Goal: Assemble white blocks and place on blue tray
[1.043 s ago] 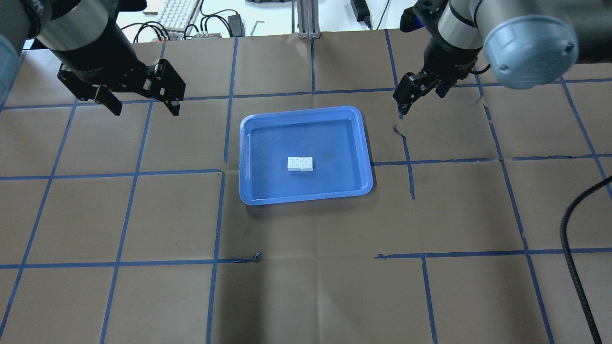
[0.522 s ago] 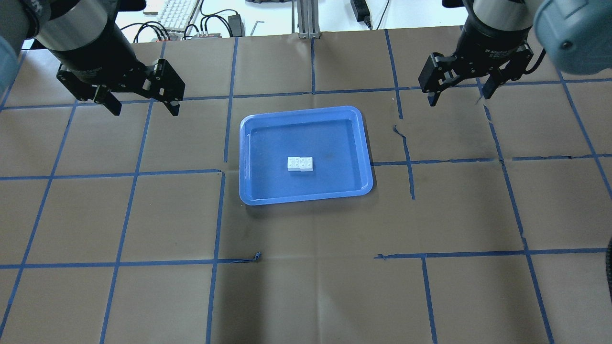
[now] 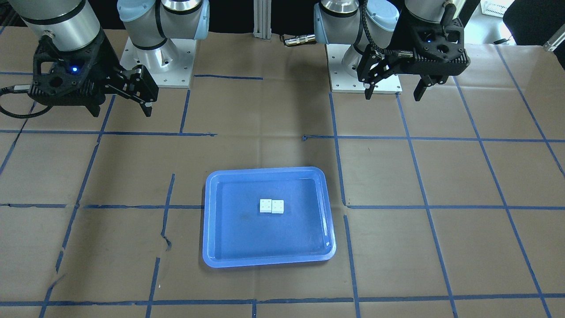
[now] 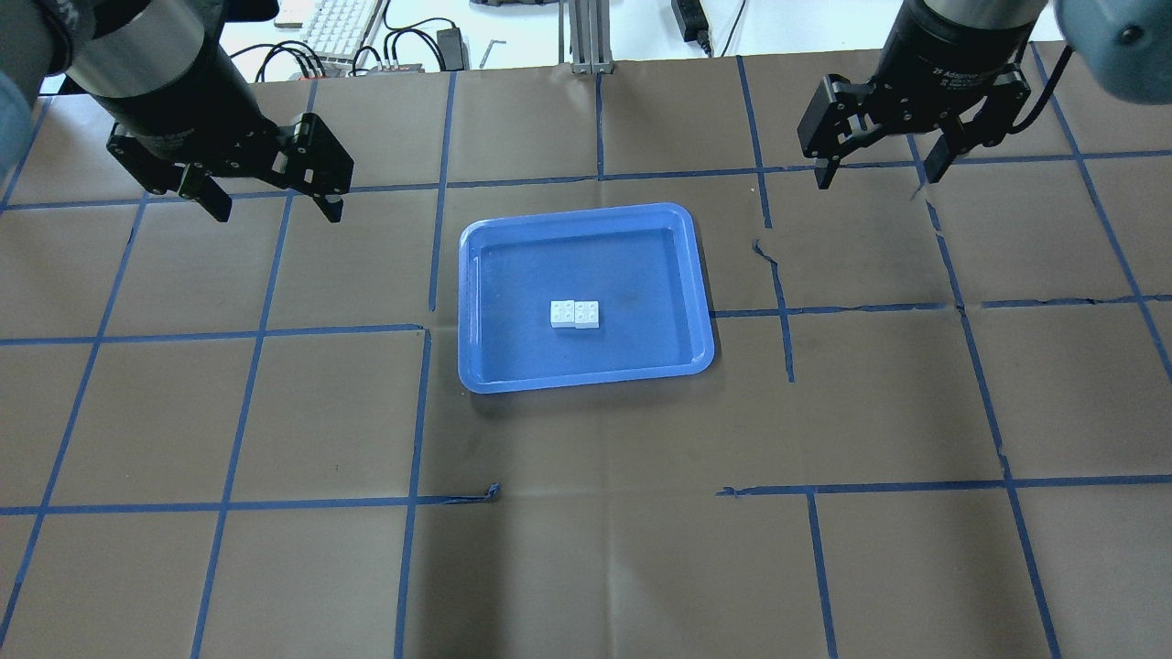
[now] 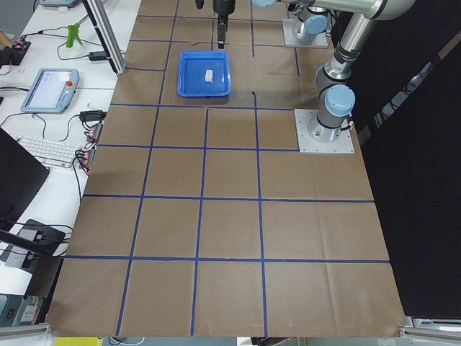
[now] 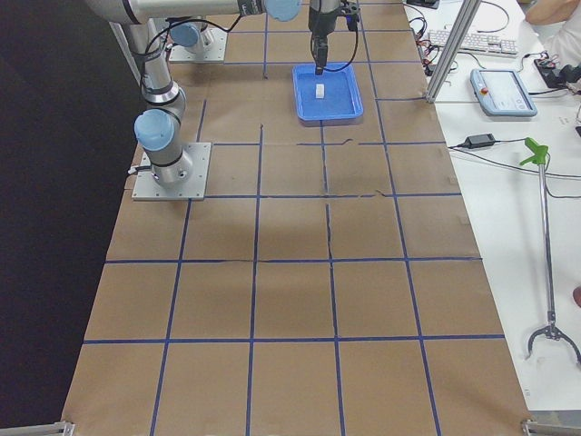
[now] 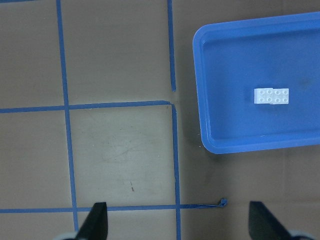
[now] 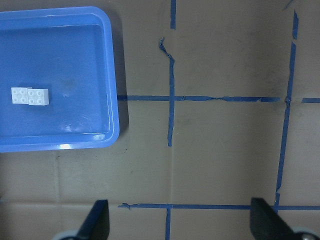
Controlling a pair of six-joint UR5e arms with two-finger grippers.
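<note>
The two white blocks (image 4: 575,313) sit joined side by side on the floor of the blue tray (image 4: 586,378), near its middle. They also show in the front view (image 3: 271,206), the left wrist view (image 7: 271,96) and the right wrist view (image 8: 30,96). My left gripper (image 4: 277,212) is open and empty, hovering above the table to the far left of the tray. My right gripper (image 4: 877,179) is open and empty, hovering to the far right of the tray. Neither touches the tray or the blocks.
Brown paper with a blue tape grid (image 4: 787,311) covers the table. A keyboard (image 4: 339,23) and cables lie beyond the far edge, next to an aluminium post (image 4: 586,37). The arm bases (image 3: 159,57) stand at the robot's side.
My right gripper has moved right and away from the tray and has turned so both open fingers show. The left gripper, tray and blocks have not moved.
</note>
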